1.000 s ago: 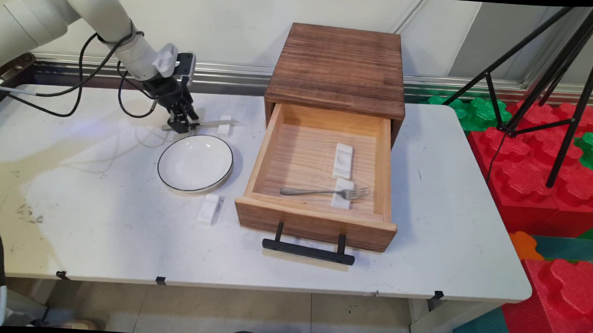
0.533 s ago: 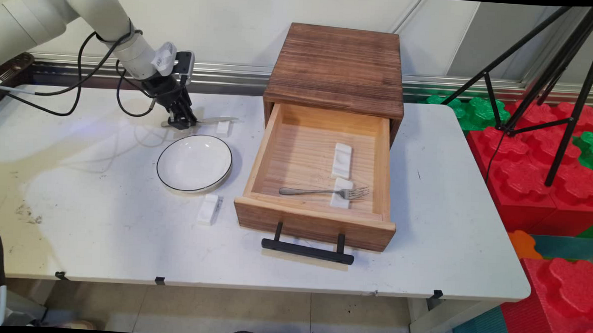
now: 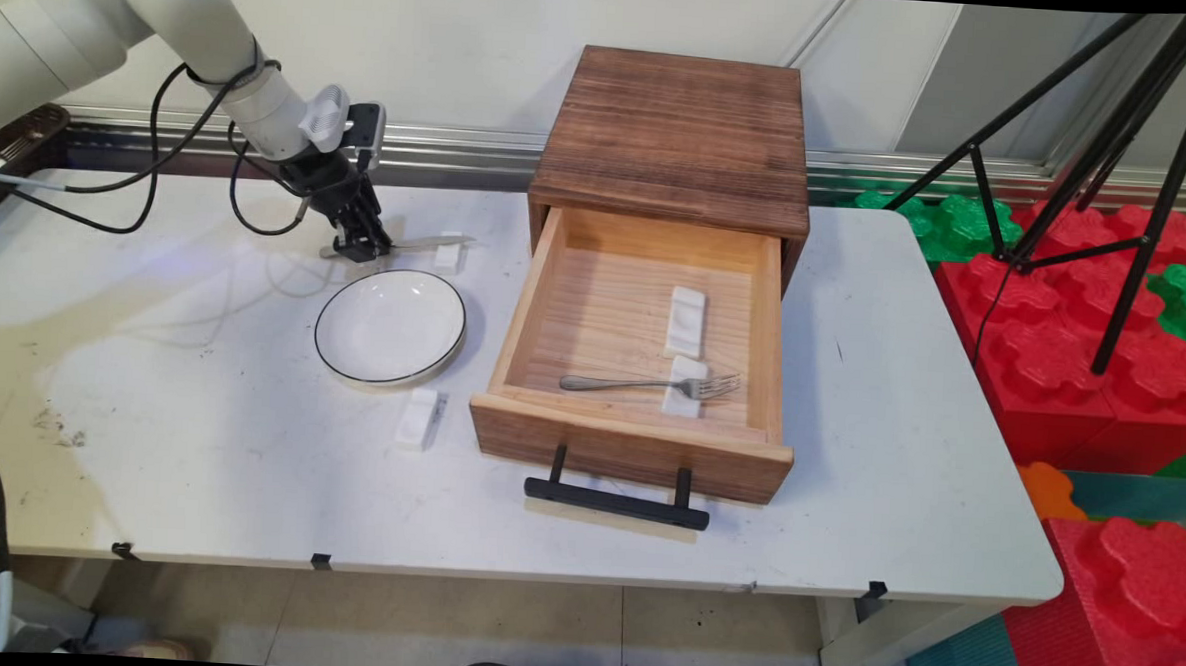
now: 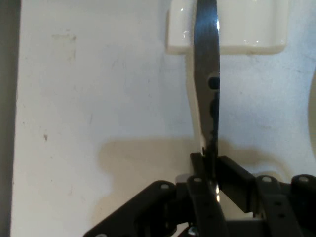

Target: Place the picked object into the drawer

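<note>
1. I see the gripper [image 3: 361, 250] low at the table's [image 3: 198, 436] far left, its fingers closed near the middle of a table knife [image 4: 207, 89].
2. The knife's blade runs out from the fingers and lies across a small white cutlery rest [image 3: 447, 254], just behind the white plate [image 3: 390, 326].
3. I judge the knife stiff, light, smooth and slippery; held near its middle, it could swivel in the grip.
4. A hold there looks fairly steady to me.
</note>
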Robot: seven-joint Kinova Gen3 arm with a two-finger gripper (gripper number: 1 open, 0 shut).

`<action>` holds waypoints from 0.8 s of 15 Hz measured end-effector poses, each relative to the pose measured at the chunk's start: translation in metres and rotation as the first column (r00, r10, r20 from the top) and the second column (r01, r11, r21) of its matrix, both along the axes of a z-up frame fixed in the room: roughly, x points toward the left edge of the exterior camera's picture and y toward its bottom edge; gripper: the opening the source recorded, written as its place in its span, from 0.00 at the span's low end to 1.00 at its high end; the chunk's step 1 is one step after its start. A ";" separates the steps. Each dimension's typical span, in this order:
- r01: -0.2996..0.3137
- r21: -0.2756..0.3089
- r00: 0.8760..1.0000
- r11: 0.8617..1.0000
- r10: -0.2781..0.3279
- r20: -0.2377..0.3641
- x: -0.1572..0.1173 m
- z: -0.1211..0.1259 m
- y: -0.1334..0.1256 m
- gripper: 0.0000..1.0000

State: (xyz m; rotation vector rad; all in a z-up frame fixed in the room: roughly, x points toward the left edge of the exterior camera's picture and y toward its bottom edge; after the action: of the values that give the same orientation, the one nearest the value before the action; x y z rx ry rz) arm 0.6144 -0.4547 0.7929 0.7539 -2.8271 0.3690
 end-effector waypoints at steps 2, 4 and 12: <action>-0.008 -0.004 1.000 1.000 0.008 -0.007 0.000 0.004 0.002 0.00; -0.014 -0.009 1.000 1.000 0.014 -0.015 0.001 0.011 0.005 0.00; -0.007 -0.037 0.999 0.999 0.005 -0.043 -0.002 0.046 0.019 0.00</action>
State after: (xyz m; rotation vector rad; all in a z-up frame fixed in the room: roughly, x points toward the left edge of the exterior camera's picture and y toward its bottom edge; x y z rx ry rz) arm 0.6124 -0.4355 0.8394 0.7537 -2.7704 0.3999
